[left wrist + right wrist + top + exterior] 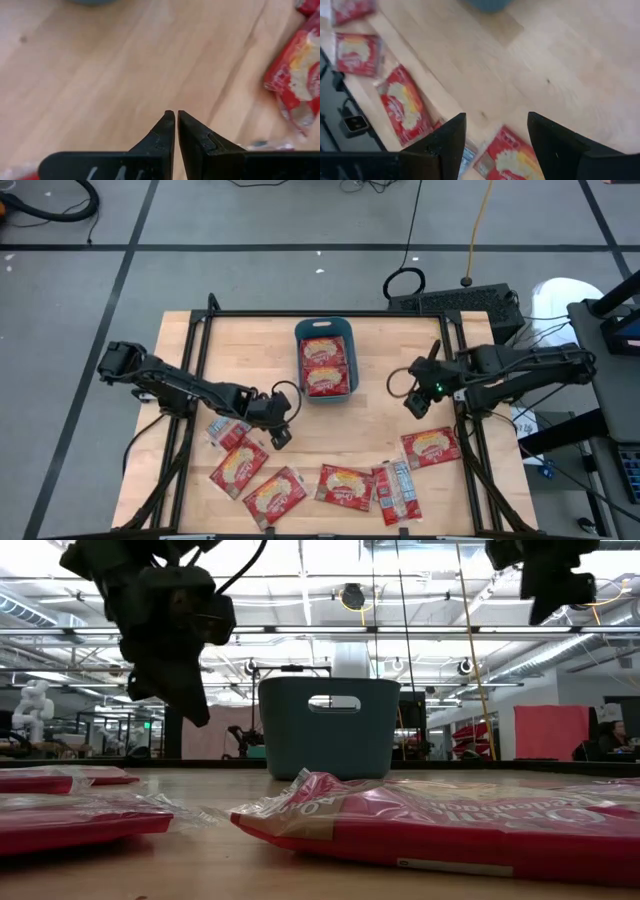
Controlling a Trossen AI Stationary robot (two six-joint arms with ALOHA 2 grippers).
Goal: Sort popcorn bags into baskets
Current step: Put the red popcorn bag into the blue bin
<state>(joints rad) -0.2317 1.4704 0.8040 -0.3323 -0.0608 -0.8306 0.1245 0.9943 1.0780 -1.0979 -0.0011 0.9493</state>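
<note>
The teal basket (pixel 325 330) stands at the table's far middle with two red popcorn bags (pixel 325 366) lying flat inside. Several more bags lie flat along the near edge: (pixel 238 467), (pixel 273 495), (pixel 345 485), (pixel 430 447). One bag (pixel 397 492) shows its silvery back. My left gripper (pixel 280 433) hangs shut over bare wood (pixel 176 114), right of a bag (pixel 226 430) and touching nothing. My right gripper (pixel 413 402) hovers open right of the basket, above the table (pixel 496 117), with nothing between its fingers.
A black frame (pixel 330 313) runs around the wooden table. Bare wood lies between the basket and the row of bags. In the low view the basket (pixel 330 725) stands behind near bags (pixel 440 825). Cables and a keyboard (pixel 455 300) lie past the far edge.
</note>
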